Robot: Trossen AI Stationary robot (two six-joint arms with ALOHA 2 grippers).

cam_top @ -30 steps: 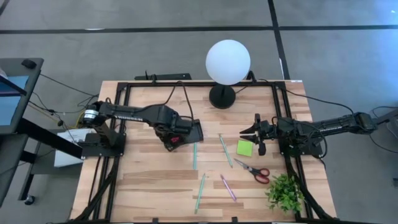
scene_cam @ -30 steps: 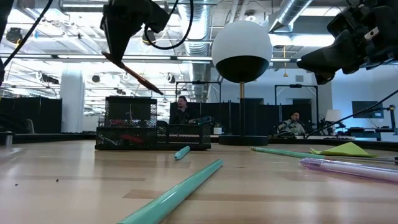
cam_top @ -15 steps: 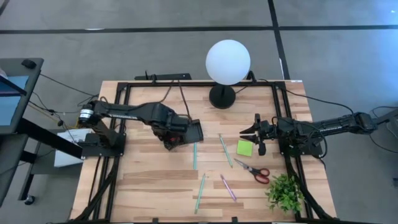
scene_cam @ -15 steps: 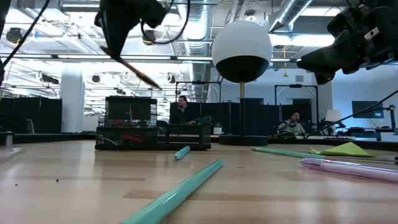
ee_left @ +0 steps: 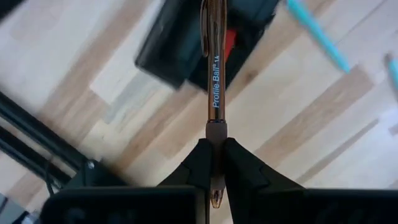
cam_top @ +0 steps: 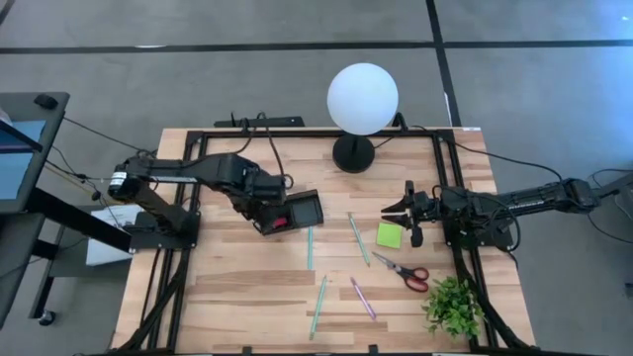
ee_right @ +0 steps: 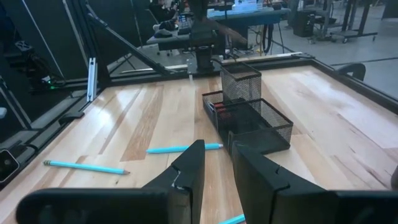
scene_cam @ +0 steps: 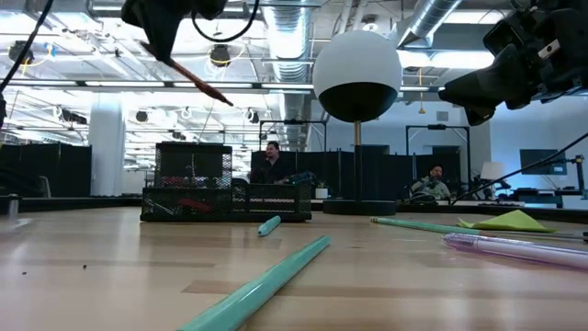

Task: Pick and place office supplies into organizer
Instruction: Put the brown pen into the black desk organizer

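left claw (ee_left: 212, 163) drew back off organizer (cam_top: 300, 211) | clamped on brown pen (ee_left: 213, 81)

From my station the only lettering I can read is on the brown pen (ee_left: 214, 68) in the left wrist view. Along its barrel, in light blue print, it says "Profile Ball", followed by a small mark that looks like "1.4", though I cannot be sure of that last bit. Nothing else across my other feeds carries text, numbers or signs I can make out.
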